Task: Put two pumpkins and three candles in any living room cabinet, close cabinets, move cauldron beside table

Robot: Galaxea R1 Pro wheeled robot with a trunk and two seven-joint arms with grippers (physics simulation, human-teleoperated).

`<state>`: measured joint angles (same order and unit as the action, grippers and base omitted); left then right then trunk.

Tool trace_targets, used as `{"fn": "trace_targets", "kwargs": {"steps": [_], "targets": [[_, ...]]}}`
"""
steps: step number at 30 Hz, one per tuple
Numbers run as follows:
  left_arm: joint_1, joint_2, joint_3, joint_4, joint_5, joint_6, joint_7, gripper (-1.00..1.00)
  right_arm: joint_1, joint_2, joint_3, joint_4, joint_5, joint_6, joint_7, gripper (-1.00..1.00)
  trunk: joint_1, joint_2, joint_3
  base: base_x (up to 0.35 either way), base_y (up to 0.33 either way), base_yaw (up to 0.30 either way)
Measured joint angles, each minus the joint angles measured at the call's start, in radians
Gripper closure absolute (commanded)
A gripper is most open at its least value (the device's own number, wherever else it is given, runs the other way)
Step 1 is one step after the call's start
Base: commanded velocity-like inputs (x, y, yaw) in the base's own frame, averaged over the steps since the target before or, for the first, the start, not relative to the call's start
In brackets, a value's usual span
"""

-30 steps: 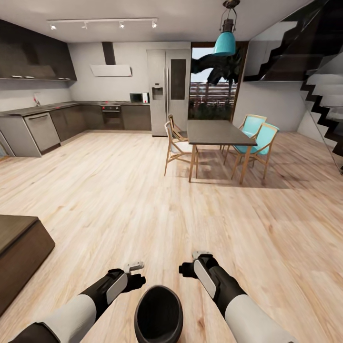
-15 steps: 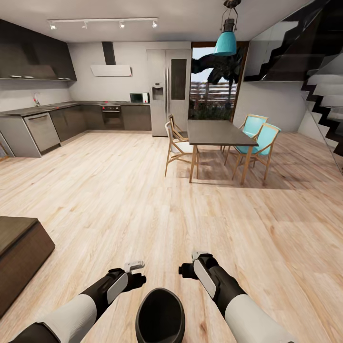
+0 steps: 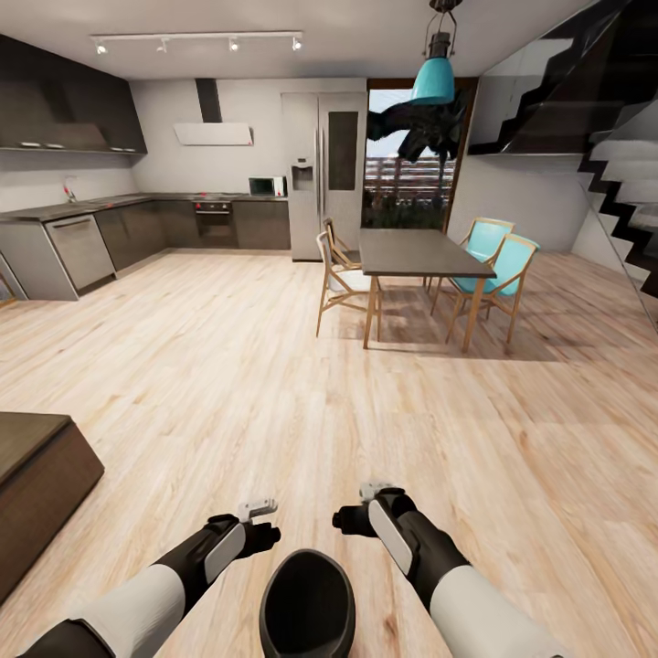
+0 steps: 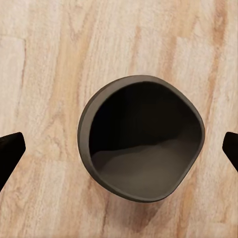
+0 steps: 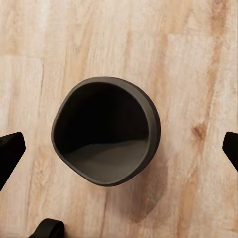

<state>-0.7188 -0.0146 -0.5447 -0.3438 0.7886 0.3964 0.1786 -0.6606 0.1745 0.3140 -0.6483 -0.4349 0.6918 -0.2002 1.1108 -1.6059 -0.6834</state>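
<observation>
The cauldron (image 3: 306, 603), a dark empty round pot, stands on the wood floor right in front of me, between my two forearms. My left gripper (image 3: 260, 532) hovers just above it on one side and my right gripper (image 3: 353, 519) on the other. Looking down, the left wrist view has the cauldron (image 4: 141, 148) between the wide-spread fingertips (image 4: 10, 148) of my left gripper (image 4: 119, 153), which is open. In the right wrist view my right gripper (image 5: 119, 153) is open over the cauldron (image 5: 106, 131) in the same way. A corner of the dark brown cabinet (image 3: 41, 475) juts in at the left. Pumpkins and candles are out of view.
A dark dining table (image 3: 416, 256) with wood and teal chairs (image 3: 498, 265) stands ahead to the right. Grey kitchen units (image 3: 82, 242) and a fridge (image 3: 322, 174) line the far and left walls. A staircase (image 3: 621, 183) rises at the right. Wood floor stretches between.
My right gripper has shifted a little toward the middle, above the cauldron's rim. The left arm and the cauldron stay about where they were.
</observation>
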Motion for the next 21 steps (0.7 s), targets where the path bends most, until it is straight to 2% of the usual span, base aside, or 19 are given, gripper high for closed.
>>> {"fn": "trace_targets", "kwargs": {"steps": [2,7,13,21], "targets": [[0.0,0.0,0.0,0.0,0.0,0.0,0.0,-1.0,0.0,0.0,0.017,-0.001,0.001,-0.002,0.026,-1.0,0.008,-0.014,-0.006,0.0,0.0,0.065],[0.0,0.0,0.0,0.0,0.0,0.0,0.0,-1.0,0.0,0.0,0.028,-0.001,-0.001,-0.008,0.041,-1.0,0.027,-0.049,-0.021,0.0,0.0,0.205],[0.0,0.0,0.0,0.0,0.0,0.0,0.0,-1.0,0.0,0.0,0.031,-0.002,0.0,-0.011,0.046,-1.0,0.027,-0.049,-0.021,0.0,0.0,0.124],[0.0,0.0,-0.001,0.0,0.0,0.0,0.0,-1.0,0.002,0.0,0.029,-0.003,0.0,-0.012,0.05,-1.0,0.027,-0.049,-0.021,0.0,0.0,-0.025]]}}
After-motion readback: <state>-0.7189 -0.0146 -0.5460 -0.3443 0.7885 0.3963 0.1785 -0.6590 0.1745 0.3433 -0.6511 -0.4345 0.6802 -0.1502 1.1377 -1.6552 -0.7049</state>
